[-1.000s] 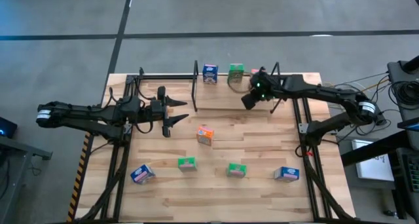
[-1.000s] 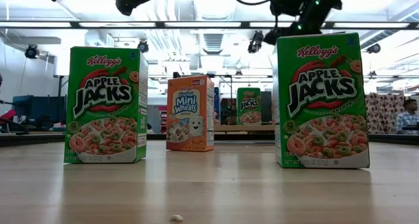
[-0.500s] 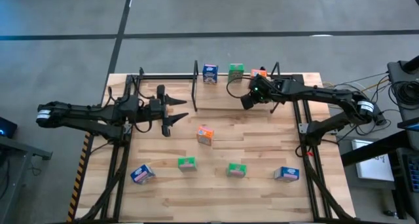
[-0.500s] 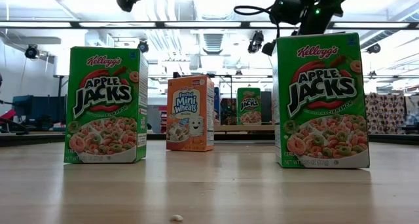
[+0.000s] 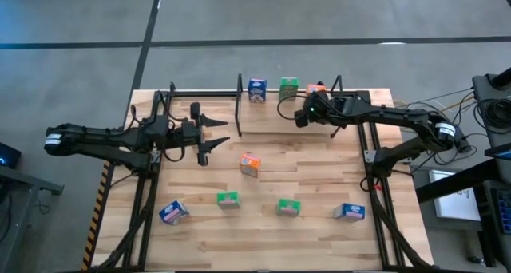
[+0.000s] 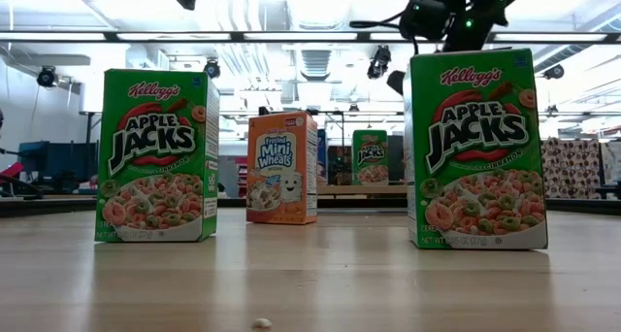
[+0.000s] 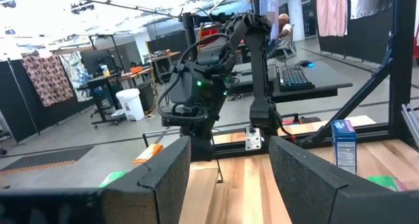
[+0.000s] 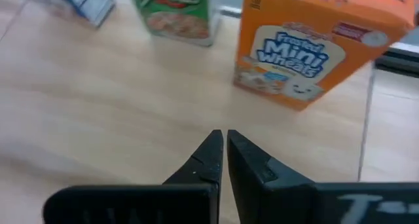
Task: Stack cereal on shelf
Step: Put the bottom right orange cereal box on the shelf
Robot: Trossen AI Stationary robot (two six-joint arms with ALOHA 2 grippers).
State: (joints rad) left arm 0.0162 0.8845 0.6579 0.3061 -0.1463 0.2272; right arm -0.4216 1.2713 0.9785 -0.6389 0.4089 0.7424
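Tool on my right arm [image 8: 224, 145] sits clenched, empty, before the orange cereal box [image 8: 313, 44]; left tool [image 5: 209, 135] released.

Both arms are dark, almost black, built of slim jointed links with pale grey bands near their bases. The right arm [image 5: 399, 117] shows a small green light by its wrist and a looping black cable. The left arm [image 5: 104, 139] ends in tapered, wedge-shaped black fingers [image 7: 163, 178] with matte faces.

Green Apple Jacks boxes [image 6: 158, 155], orange Mini-Wheats box [image 8: 321, 44], seemingly blue box [image 7: 344, 146], pale striped wood table [image 5: 319, 173].
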